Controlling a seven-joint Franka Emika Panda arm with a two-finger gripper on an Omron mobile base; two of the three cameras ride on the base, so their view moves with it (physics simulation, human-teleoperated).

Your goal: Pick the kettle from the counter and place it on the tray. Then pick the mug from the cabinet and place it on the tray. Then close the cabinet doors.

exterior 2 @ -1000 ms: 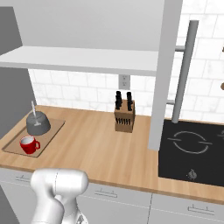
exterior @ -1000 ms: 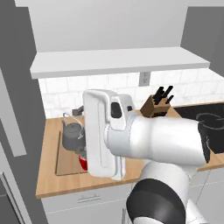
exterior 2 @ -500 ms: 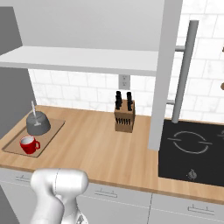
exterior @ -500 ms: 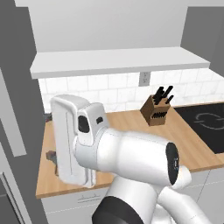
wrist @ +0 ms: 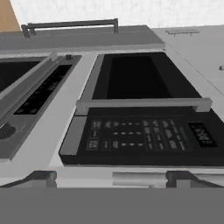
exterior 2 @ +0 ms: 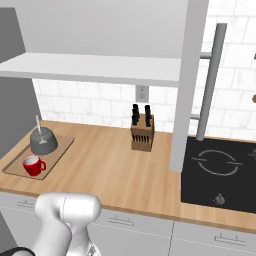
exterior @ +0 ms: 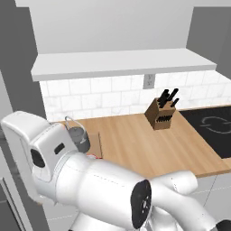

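The dark grey kettle [exterior 2: 43, 141] stands on the far part of the wooden tray [exterior 2: 59, 153], at the left end of the counter [exterior 2: 110, 170]. In front of the kettle, the red mug [exterior 2: 33, 165] sits on the same tray. In the left base view my white arm covers most of the tray [exterior: 95, 143], and the kettle [exterior: 77, 135] rises behind it. The cabinet [exterior 2: 95, 67] hangs above, and one of the cabinet doors [exterior 2: 192, 85] stands open, edge-on, with its bar handle [exterior 2: 210, 85] showing. My gripper [wrist: 113, 180] is open and holds nothing.
A knife block [exterior 2: 142, 132] stands mid-counter by the tiled wall. A black cooktop [exterior 2: 220, 172] lies to the right. The hand view faces a dark microwave [wrist: 140, 118] with a bar handle and keypad. Drawers [exterior 2: 125, 220] run under the counter.
My arm has swung left across the left base view and now covers its lower left. Kettle, mug and tray have not moved.
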